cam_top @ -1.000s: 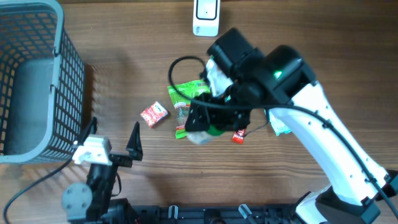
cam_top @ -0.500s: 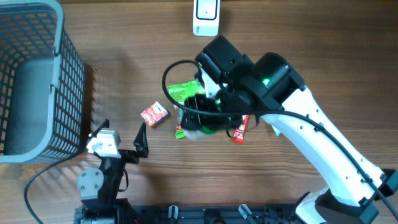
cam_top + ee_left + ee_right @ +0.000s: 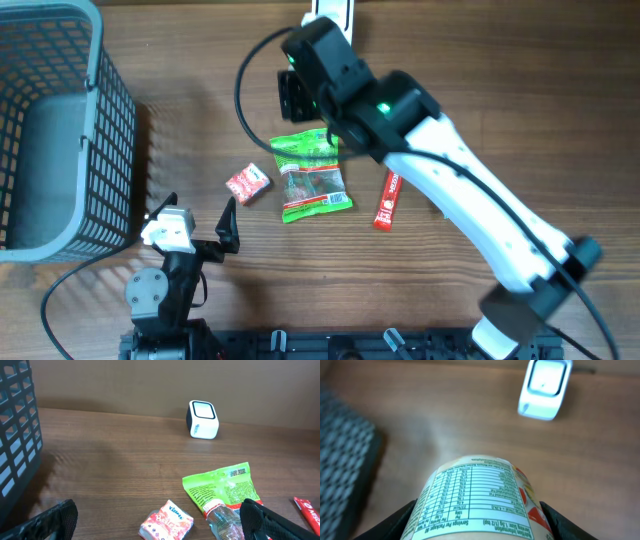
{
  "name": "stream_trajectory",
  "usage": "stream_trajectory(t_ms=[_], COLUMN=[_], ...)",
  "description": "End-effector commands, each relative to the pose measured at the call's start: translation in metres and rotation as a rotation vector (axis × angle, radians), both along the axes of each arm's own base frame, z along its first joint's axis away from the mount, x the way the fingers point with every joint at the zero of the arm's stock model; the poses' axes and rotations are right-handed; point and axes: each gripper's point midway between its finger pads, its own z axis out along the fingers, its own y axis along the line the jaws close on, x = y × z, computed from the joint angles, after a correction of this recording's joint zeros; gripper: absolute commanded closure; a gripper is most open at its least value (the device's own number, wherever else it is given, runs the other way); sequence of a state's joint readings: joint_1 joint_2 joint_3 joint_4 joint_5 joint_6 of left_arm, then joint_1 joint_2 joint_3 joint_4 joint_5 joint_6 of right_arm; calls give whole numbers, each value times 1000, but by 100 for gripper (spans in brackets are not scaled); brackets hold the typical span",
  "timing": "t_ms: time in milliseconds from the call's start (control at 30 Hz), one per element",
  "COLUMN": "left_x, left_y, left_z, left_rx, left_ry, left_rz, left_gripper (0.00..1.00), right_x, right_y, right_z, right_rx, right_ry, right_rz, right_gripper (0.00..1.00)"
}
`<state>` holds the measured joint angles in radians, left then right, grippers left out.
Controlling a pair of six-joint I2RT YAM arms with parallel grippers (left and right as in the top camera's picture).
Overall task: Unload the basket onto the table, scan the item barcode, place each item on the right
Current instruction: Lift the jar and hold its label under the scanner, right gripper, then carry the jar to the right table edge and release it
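jar (image 3: 477, 500): up off the tabletop, near the white scanner (image 3: 543, 387)
right tool (image 3: 477, 527): squeezing the jar's round sides
left tool (image 3: 197, 215): wide open, empty
feel: probably hard, smooth, slippery; hold its middle

My wooden table (image 3: 200, 60) carries a grey mesh basket (image 3: 115, 110) out at 9 to 10 o'clock and a white scanner (image 3: 203, 420) at the 12 o'clock edge. A green packet (image 3: 312, 175) lies flat near centre, with a small red tissue pack (image 3: 248, 185) near its 9 o'clock and a red stick sachet (image 3: 387, 200) near its 3 o'clock. None of them touch.
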<state>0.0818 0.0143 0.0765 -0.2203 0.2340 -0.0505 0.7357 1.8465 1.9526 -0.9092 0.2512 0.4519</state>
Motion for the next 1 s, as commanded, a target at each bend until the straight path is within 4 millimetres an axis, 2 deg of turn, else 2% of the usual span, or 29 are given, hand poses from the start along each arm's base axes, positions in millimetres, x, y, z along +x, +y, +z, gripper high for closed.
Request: stream_trajectory(t_ms=[0,133,200,300,400,633,733,867,967], left_x=[0,0,0,0,0,0,0,0,0], left_y=[0,0,0,0,0,0,0,0,0], left_z=[-3,-3,-3,-3,-3,-3,-3,-3,-3], left_rx=[-11,-11,-11,-11,-11,-11,-11,-11,-11], left_ry=[6,6,6,6,6,6,6,6,6], left_rz=[-2,-1,-2,-1,-1,-2,-2,-2,-1], left_gripper=[0,0,0,0,0,0,0,0,0], right_x=[68,130,161,196,221,247,251,252,249], right_y=[-23,-44,-56,-60,-48,-39,-37,-43,-46], right_z=[-32,-73,-87,-87,-87,-112,-127,-125,-107], right_rx=[-111,-99,-73,-60,-91,-51,-48,-81,-82], right_ry=[-97,-133,-180,-299,-442,-569,-579,-586,-597], right_rz=[-110,-194,-238,-234,-178,-204,-208,-229,-239], right_gripper=[43,42,41,36,36,37,36,38,38])
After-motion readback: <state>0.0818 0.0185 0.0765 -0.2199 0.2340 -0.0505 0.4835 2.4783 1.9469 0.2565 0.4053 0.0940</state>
